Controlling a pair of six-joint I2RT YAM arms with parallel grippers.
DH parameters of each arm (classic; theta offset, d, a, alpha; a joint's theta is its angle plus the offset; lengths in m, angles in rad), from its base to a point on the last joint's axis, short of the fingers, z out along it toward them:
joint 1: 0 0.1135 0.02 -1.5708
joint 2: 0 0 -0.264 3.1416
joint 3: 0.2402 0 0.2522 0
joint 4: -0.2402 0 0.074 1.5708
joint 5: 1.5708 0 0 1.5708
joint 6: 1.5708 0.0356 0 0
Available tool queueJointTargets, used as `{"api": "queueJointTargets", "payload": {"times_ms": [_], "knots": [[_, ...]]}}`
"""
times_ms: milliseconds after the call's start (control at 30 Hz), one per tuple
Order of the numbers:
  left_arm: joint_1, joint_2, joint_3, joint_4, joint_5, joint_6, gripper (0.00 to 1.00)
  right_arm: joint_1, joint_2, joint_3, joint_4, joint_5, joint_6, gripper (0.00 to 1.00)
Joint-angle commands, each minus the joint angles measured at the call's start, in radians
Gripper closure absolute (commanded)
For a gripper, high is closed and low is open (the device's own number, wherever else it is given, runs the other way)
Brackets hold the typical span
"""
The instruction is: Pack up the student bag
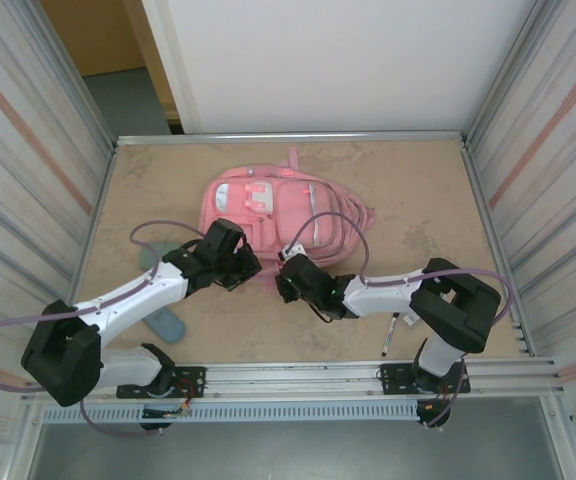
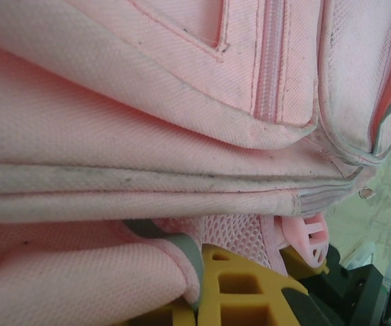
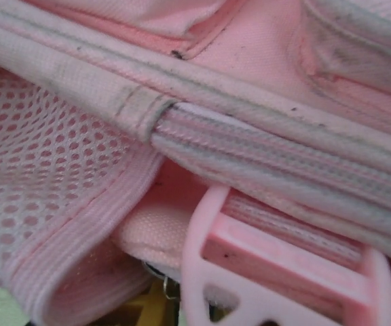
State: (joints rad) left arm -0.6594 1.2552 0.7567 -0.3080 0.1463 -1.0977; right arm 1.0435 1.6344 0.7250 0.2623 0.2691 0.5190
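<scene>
The student bag, a large pink backpack, lies flat at the middle back of the table, front pockets up. My left gripper is at its near left edge. In the left wrist view its yellow fingers are shut on a fold of pink fabric with grey trim. My right gripper is pressed into the bag's near edge. In the right wrist view a pink plastic buckle, mesh strap and a small metal ring cover the fingers, so their gap is hidden.
A teal flat object lies under the left arm, near the front left. A white pen lies beside the right arm. Corrugated metal walls close in both sides, and a metal rail runs along the front.
</scene>
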Motion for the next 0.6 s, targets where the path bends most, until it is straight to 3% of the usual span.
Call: {"api": "queueJointTargets", "payload": {"times_ms": [0, 233, 367, 567], "knots": [[0.005, -0.074, -0.012, 0.055, 0.008, -0.008, 1.00, 0.009, -0.012, 0.025, 0.022, 0.063, 0.019, 1.00], [0.106, -0.115, -0.040, 0.009, -0.001, 0.049, 1.00, -0.063, -0.142, -0.060, -0.103, -0.011, 0.063, 1.00], [0.217, -0.115, -0.053, -0.010, 0.072, 0.102, 1.00, -0.164, -0.216, -0.105, -0.191, -0.087, 0.055, 1.00], [0.305, -0.068, -0.035, -0.033, 0.132, 0.199, 1.00, -0.323, -0.348, -0.194, -0.260, -0.140, 0.038, 1.00]]}}
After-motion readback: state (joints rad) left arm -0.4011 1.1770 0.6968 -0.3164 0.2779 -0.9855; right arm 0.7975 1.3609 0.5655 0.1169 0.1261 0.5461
